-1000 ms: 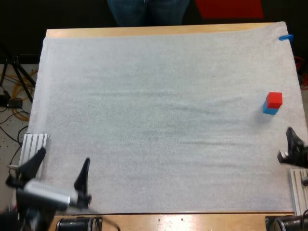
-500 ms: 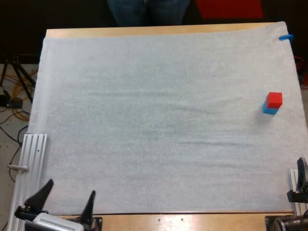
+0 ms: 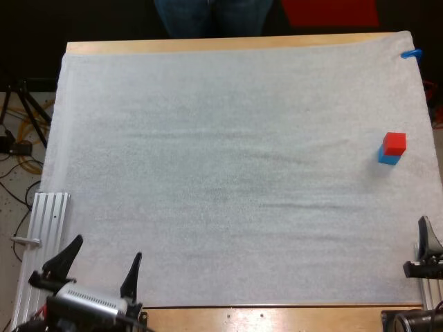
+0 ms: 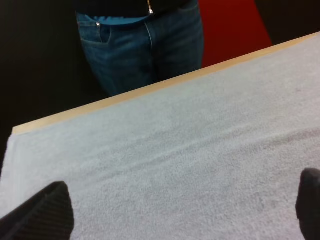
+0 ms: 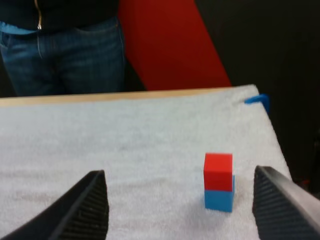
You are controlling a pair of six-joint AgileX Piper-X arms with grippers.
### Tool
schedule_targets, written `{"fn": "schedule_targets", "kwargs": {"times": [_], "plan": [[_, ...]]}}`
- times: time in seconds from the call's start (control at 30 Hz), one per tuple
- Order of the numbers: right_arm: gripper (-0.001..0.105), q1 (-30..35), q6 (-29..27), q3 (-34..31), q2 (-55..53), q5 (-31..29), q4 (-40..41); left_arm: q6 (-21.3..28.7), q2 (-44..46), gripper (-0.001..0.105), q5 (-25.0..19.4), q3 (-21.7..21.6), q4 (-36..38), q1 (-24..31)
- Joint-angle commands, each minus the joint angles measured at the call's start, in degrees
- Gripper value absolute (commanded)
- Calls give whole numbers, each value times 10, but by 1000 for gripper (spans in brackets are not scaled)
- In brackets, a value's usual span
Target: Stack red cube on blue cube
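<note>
Along the lower left of the high view, the left gripper (image 3: 104, 250) stands released. Its two black tapered fingers are splayed apart over the mat's near border and touch nothing. Just beside it, a ribbed metal rail (image 3: 46, 216) lies along the mat's left edge. At the lower right edge, the right gripper (image 5: 178, 174) is likewise released; its wrist view shows ridged black fingers well apart, clear of the cubes ahead. The white mat (image 3: 221, 173) is a soft, nappy cloth with faint creases running across it. Toward the right edge at mid-height, the red cube (image 3: 394, 143) sits on top of the blue cube (image 3: 387, 159). Both have flat matte faces and crisp edges, and the stack rests on the mat. Farther off, a strip of pale wooden table (image 3: 208, 45) shows beyond the mat's far border. Behind it, at upper centre, are a person's legs (image 3: 211, 17) in blue denim.
</note>
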State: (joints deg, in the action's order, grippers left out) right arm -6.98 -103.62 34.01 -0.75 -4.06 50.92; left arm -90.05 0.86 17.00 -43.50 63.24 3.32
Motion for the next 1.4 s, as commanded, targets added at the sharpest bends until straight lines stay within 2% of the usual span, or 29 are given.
{"fn": "schedule_targets", "kwargs": {"times": [0.0, 0.17, 0.3, 0.4, 0.53, 1.37], "plan": [[61, 1, -7, -8, -21, 2, -10, 0, 79, 87, 0, 16, -25, 0], [61, 1, -6, -40, -20, 2, -3, 0, 78, 87, 0, 73, -51, 0], [61, 1, -1, -45, -20, 2, 25, 0, 78, 87, 0, 100, -51, 0], [61, 1, -1, -45, -20, 2, 62, -18, 78, 87, 0, 119, -49, 0], [61, 1, -1, -45, -20, 0, 68, -33, 78, 87, 0, 144, -58, 0], [61, 2, -1, -45, -23, 0, 68, -35, 78, 87, 0, 146, -61, 0]]}}
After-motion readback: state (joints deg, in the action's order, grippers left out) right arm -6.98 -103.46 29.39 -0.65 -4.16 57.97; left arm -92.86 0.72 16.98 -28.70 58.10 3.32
